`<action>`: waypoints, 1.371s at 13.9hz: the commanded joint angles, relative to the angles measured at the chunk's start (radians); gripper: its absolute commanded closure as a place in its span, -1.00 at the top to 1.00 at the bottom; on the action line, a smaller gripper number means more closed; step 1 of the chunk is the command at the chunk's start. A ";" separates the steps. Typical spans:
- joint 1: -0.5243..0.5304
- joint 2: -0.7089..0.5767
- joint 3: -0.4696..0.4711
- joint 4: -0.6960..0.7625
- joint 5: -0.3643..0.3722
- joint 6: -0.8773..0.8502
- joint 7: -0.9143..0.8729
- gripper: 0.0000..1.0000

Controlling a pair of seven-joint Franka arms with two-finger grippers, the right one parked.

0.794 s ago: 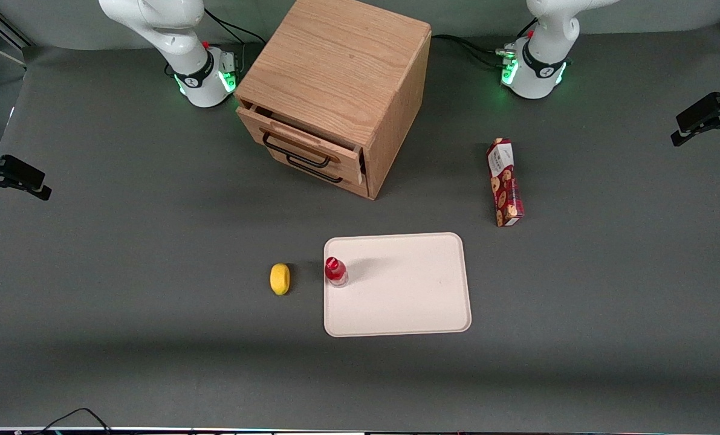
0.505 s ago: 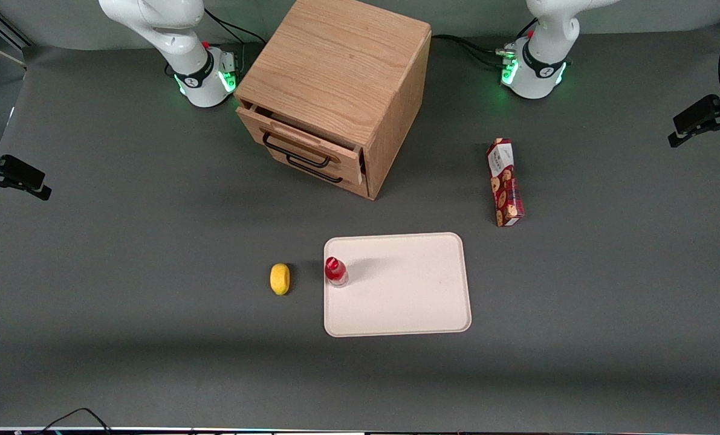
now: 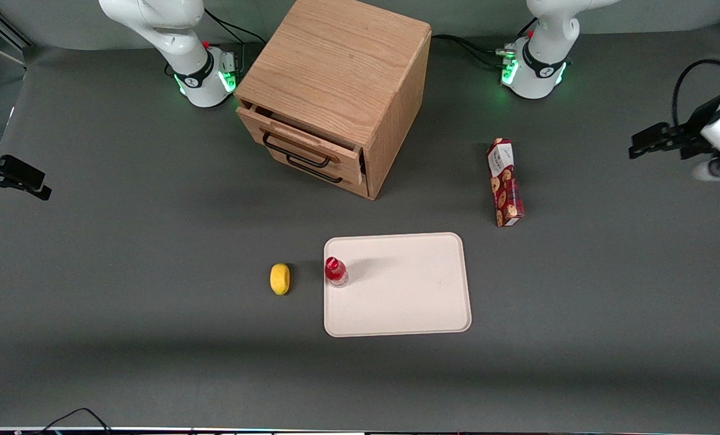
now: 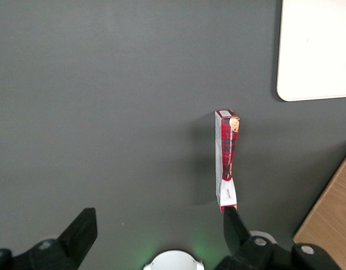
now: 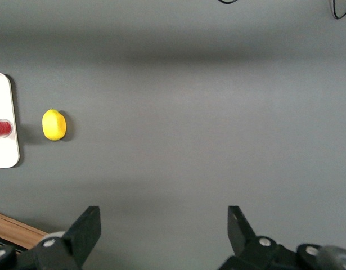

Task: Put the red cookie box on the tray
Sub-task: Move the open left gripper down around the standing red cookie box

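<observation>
The red cookie box (image 3: 504,182) lies flat on the grey table, farther from the front camera than the cream tray (image 3: 408,302) and toward the working arm's end. Its white label end points at the arm bases. The left gripper (image 3: 655,144) hovers open above the table, out past the box toward the working arm's end, holding nothing. In the left wrist view the box (image 4: 227,160) lies ahead of the open gripper (image 4: 158,220), its label end close to one fingertip (image 4: 231,220), and a tray corner (image 4: 313,50) shows.
A small red-capped bottle (image 3: 335,271) stands on the tray's edge, with a yellow lemon-like thing (image 3: 280,278) beside it on the table. A wooden drawer cabinet (image 3: 335,90) stands between the arm bases, its top drawer slightly ajar.
The left gripper has swung in from the table's edge toward the cookie box, and more of the arm's wrist now shows. Box, tray and bottle have not moved.
</observation>
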 commanded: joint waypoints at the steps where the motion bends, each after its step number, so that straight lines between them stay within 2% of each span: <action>1: -0.017 -0.012 0.002 -0.134 0.011 0.135 -0.080 1.00; 2: -0.037 -0.011 -0.002 -0.180 0.011 0.175 -0.158 1.00; 5: -0.046 -0.018 -0.019 -0.329 0.011 0.329 -0.204 1.00; 8: -0.041 -0.025 -0.131 -0.523 0.006 0.548 -0.288 1.00; 10: -0.038 -0.026 -0.163 -0.640 0.003 0.693 -0.310 1.00; 19: -0.052 0.009 -0.261 -0.877 -0.002 1.011 -0.421 1.00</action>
